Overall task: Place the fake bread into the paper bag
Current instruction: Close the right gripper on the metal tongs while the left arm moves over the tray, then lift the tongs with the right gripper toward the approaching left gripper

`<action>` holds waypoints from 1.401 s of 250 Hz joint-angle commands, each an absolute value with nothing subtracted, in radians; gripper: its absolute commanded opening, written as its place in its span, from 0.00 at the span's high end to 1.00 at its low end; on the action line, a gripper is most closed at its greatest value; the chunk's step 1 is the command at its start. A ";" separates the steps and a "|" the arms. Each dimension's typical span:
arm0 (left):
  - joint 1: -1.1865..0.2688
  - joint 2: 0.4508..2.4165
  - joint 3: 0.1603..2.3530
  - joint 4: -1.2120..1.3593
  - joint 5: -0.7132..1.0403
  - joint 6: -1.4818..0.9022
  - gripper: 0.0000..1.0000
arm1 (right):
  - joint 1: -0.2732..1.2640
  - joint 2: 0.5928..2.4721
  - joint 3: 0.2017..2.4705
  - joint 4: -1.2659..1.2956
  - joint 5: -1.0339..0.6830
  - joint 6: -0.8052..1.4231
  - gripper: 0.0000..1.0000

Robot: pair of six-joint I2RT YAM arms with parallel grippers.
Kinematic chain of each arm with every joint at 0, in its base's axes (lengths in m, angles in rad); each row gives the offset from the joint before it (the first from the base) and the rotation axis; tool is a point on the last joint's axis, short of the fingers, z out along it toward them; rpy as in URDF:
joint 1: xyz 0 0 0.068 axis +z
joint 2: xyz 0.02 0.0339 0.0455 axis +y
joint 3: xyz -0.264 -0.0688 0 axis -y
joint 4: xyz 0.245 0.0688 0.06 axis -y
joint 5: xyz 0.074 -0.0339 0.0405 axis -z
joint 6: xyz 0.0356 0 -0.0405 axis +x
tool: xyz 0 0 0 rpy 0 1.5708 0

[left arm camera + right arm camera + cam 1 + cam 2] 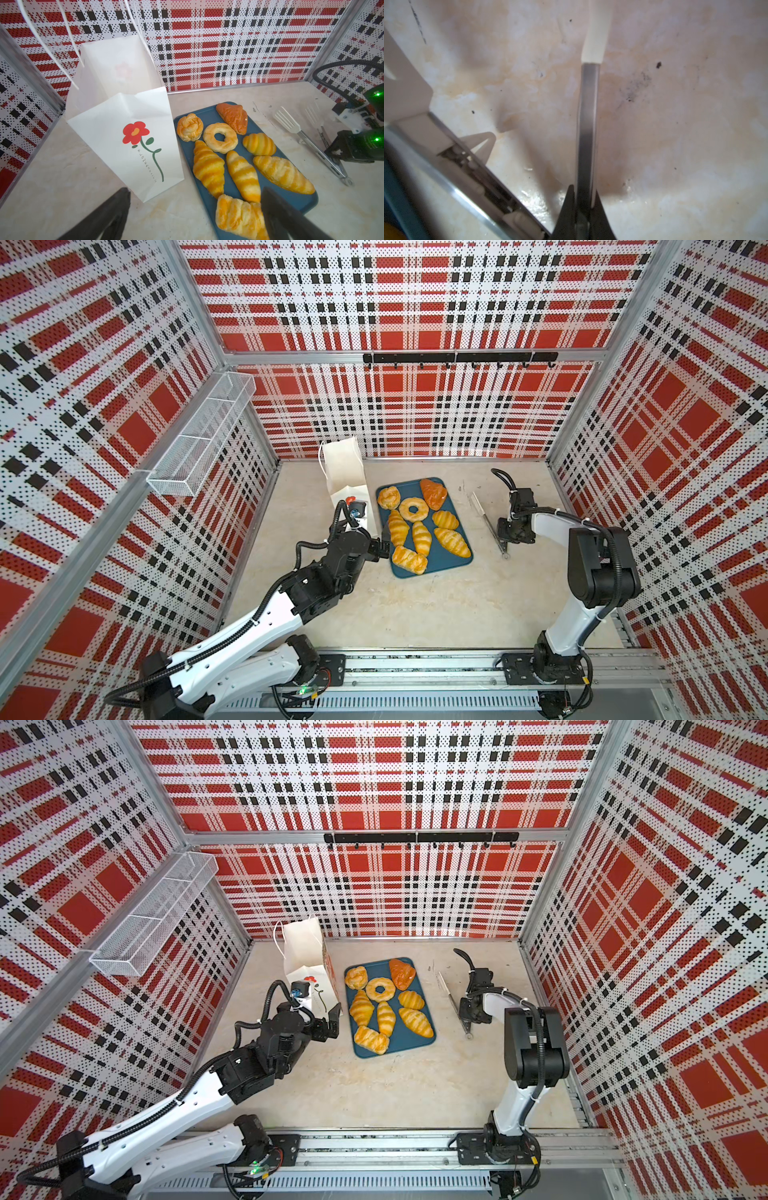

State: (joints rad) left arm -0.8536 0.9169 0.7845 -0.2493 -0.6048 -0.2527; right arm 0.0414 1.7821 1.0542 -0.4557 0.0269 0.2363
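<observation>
While right gripper (pixel 584 193) pinches one arm of tongs (pixel 588 124), lying beside tray (pixel 208 113) on side opposite paper bag (pixel 124 124), step looks like tool pickup. Left gripper (pixel 196 192) spread wide, over tray's bag-side edge. Fake bread (pixel 220 137) all on tray. Next likely: lift tongs, carry over tray.

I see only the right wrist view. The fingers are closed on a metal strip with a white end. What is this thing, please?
Observer: It is one arm of the tongs, which sit beside the blue tray.
Operator: Is there bread on that tray?
Observer: Yes, eight pieces of fake bread lie on it.
Operator: And where is the bag?
Observer: The paper bag stands upright on the tray's other side from the tongs, with its mouth open.
</observation>
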 commanded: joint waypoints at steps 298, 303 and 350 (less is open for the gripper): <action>-0.641 1.327 1.190 -0.077 0.301 -0.265 0.01 | 0.114 1.382 1.060 -0.225 -0.955 0.307 1.00; -0.637 1.333 1.198 -0.074 0.314 -0.265 0.00 | 0.123 1.386 1.068 -0.235 -0.959 0.298 1.00; -0.593 1.394 1.268 -0.058 0.438 -0.252 0.01 | 0.165 1.422 1.115 -0.266 -1.035 0.270 1.00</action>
State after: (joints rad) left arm -0.6167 1.3651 1.2171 -0.1005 0.3077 -0.2619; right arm 0.1497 1.4063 1.0557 -0.2985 -0.9260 0.3107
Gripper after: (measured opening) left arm 0.997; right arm 0.101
